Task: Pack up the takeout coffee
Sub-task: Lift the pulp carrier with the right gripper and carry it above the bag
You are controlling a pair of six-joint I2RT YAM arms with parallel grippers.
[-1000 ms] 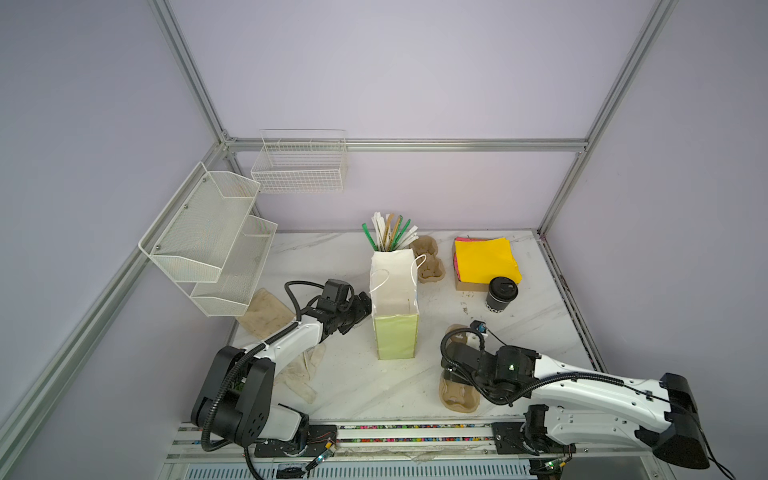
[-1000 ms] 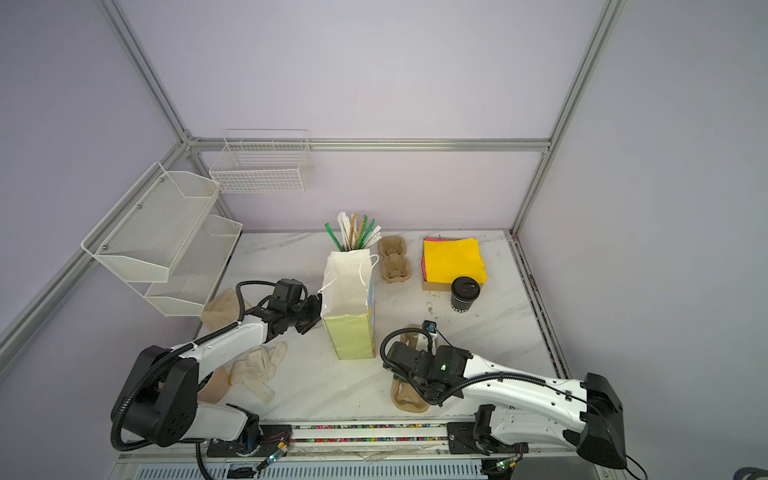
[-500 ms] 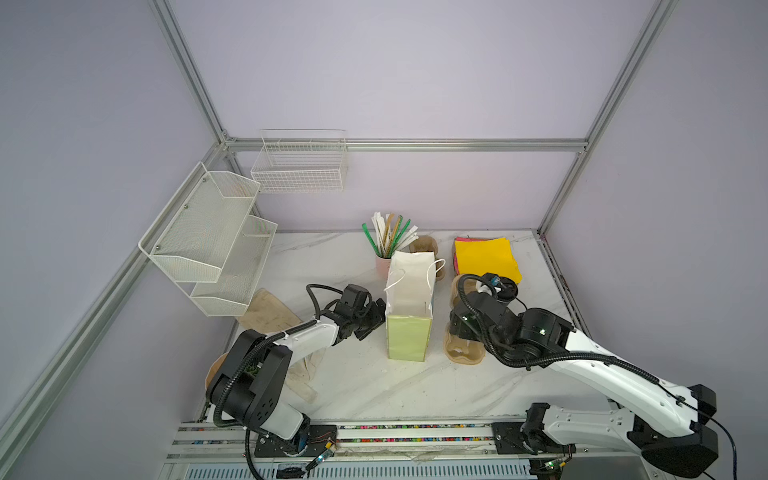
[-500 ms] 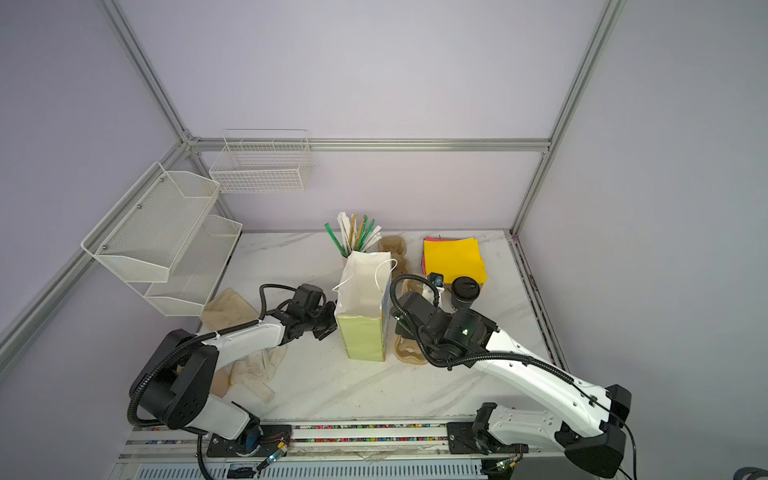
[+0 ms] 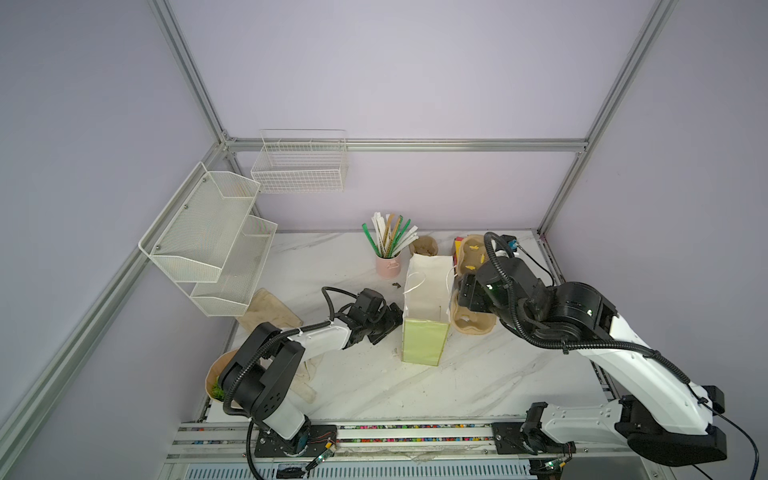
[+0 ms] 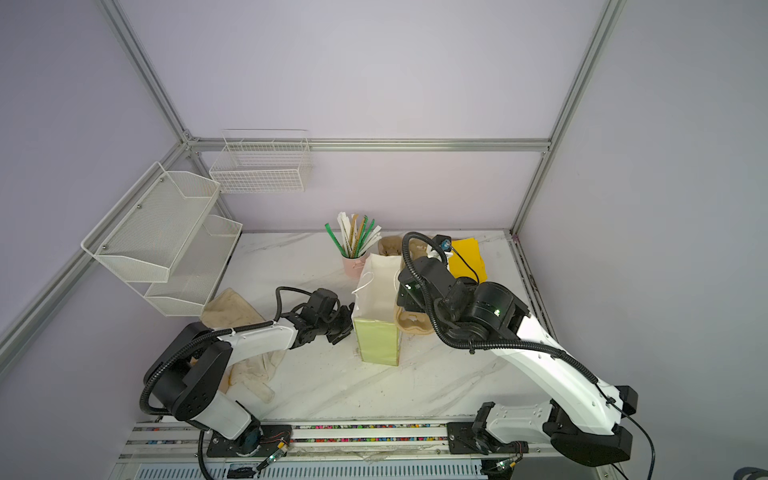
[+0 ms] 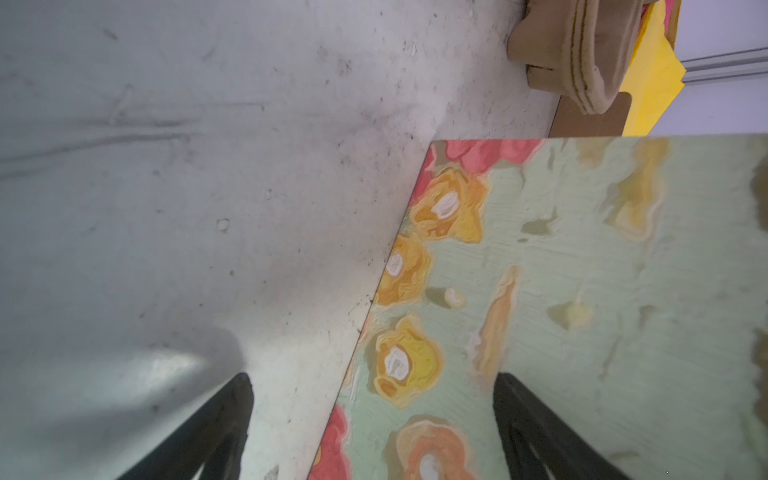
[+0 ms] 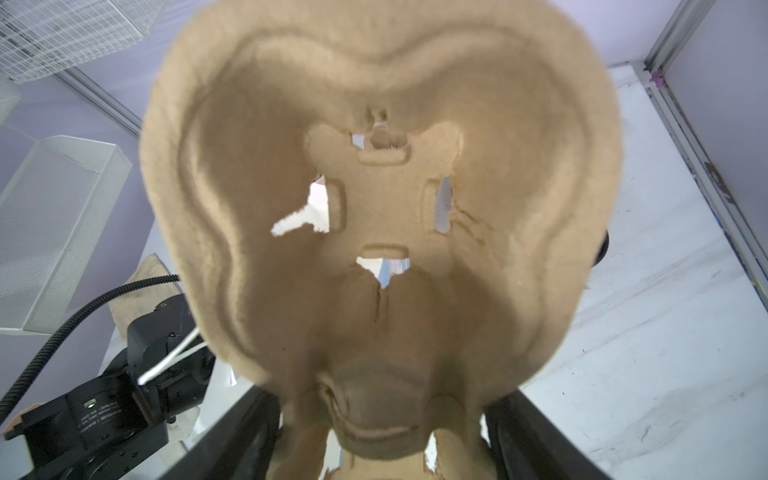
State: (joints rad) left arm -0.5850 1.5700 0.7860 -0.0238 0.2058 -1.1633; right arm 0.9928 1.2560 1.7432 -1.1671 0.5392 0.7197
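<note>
**Pulp carrier gripped beside the open flowered bag**

The paper bag stands upright at mid-desk with its mouth open. It is pale green outside and white inside, with white cord handles. Its left face carries painted pink, yellow and orange flowers.

The desk is white and marble-patterned, scuffed and speckled. Lilac walls and aluminium posts close it in. A two-tier white mesh shelf hangs on the left wall and a white wire basket on the far wall.

The right fingers are clenched on the waist of a brown two-cup pulp carrier, held up just right of the bag. The left fingers are spread wide and grasp nothing. They sit low beside the bag's left face, with the bag's bottom edge between them.

A pink cup at the far middle holds straws and stirrers. A stack of pulp carriers sits behind the bag, and yellow napkins lie far right. The takeout coffee cup cannot be made out; the right arm hides much of the far-right desk.
</note>
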